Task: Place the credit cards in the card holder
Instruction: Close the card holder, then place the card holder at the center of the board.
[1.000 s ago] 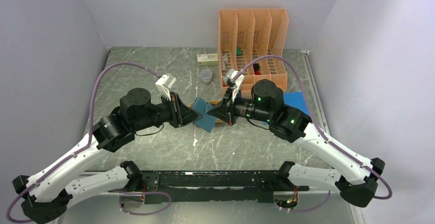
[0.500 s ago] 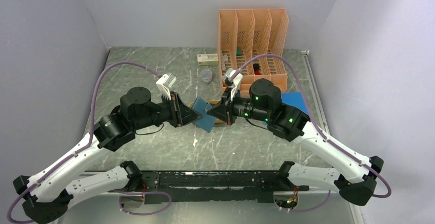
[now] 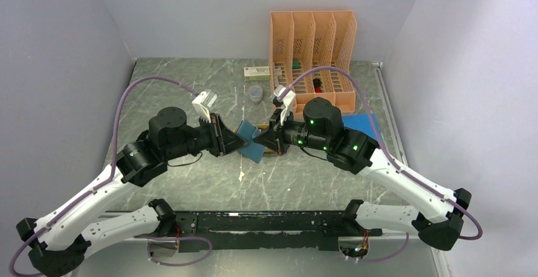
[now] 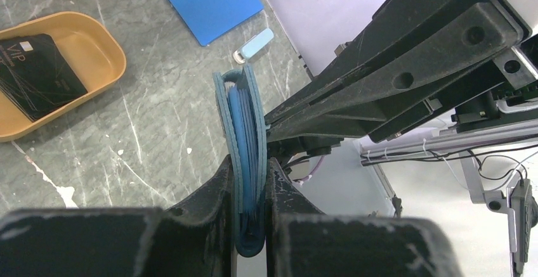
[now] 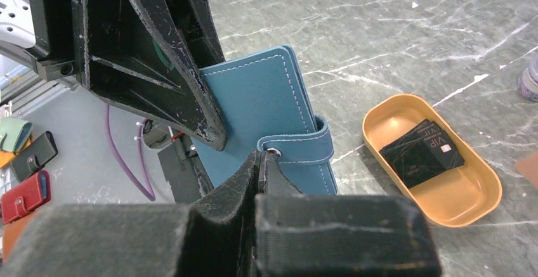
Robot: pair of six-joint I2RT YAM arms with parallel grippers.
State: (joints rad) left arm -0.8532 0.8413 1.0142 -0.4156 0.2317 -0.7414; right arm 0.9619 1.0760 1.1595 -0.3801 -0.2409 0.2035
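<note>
The card holder (image 3: 252, 144) is a closed teal wallet held off the table between the two arms. My left gripper (image 4: 249, 166) is shut on its spine edge, and the wallet (image 4: 245, 125) stands edge-on between the fingers. My right gripper (image 5: 263, 158) is shut on the wallet's snap tab (image 5: 304, 148), its tips right at the snap; the wallet's face (image 5: 260, 99) is beyond. The credit cards (image 5: 422, 151) are dark and lie stacked in an orange oval tray (image 5: 466, 204). They also show in the left wrist view (image 4: 35, 77).
An orange file organizer (image 3: 314, 52) stands at the back. A flat bright-blue sheet (image 3: 366, 125) lies behind the right arm. A small white box (image 3: 257, 72) and a clear cup (image 3: 255, 93) sit behind the wallet. A small light-blue stick (image 4: 254, 44) lies on the table.
My right arm has barely moved, its tips still at the snap tab. My left arm and the wallet have stayed in place.
</note>
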